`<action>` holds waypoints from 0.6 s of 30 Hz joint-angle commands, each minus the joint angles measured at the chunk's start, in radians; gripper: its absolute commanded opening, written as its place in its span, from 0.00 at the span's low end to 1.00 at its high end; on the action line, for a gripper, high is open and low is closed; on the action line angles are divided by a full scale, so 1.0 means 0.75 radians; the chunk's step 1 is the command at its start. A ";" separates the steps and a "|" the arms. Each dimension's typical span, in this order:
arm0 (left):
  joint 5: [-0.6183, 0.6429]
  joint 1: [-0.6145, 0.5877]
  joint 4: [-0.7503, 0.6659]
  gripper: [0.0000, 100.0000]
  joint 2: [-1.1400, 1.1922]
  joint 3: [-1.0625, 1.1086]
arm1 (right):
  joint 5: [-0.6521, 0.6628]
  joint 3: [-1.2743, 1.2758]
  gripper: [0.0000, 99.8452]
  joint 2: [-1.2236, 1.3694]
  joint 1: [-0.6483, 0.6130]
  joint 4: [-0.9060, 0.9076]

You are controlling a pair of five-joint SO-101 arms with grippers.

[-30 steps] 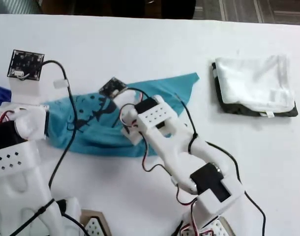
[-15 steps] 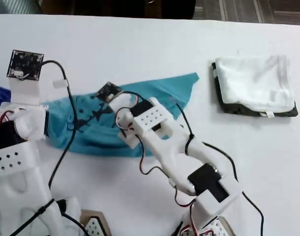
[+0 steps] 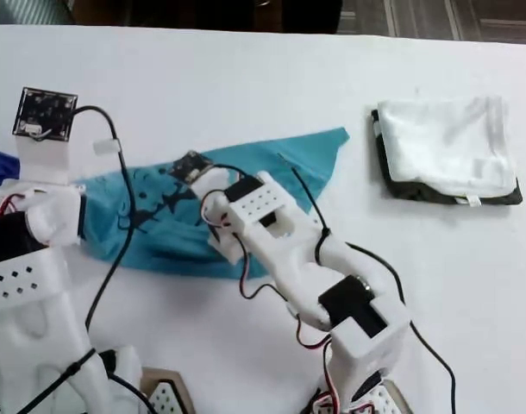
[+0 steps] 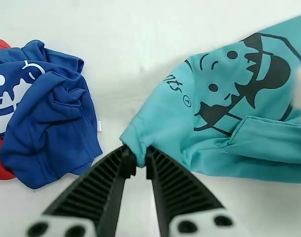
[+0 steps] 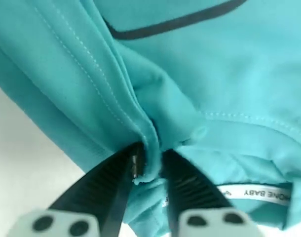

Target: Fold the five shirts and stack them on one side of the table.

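White table (image 3: pixel 246 78); dark floor (image 3: pixel 418 17) beyond

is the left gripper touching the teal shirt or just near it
Touching: the left wrist view shows the left gripper pinching an edge of the teal shirt between its fingertips.

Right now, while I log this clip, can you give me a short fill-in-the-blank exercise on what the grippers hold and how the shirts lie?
1. The left gripper is ___ on a corner of the teal shirt.
2. The right gripper pinches a bunched fold of the ___ shirt.
3. The folded white shirt lies on top of a ___ one.
4. The crumpled blue shirt partly covers a ___ one.

Missing words: shut; teal; black; red.
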 commanded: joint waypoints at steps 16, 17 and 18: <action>-0.012 -0.008 -0.012 0.03 -0.010 -0.017 | 0.008 -0.049 0.09 -0.187 0.003 0.087; -0.014 -0.008 -0.012 0.03 -0.010 -0.017 | 0.008 -0.051 0.10 -0.163 0.003 0.085; -0.014 -0.008 -0.012 0.03 -0.010 -0.017 | 0.008 -0.051 0.10 -0.138 0.003 0.083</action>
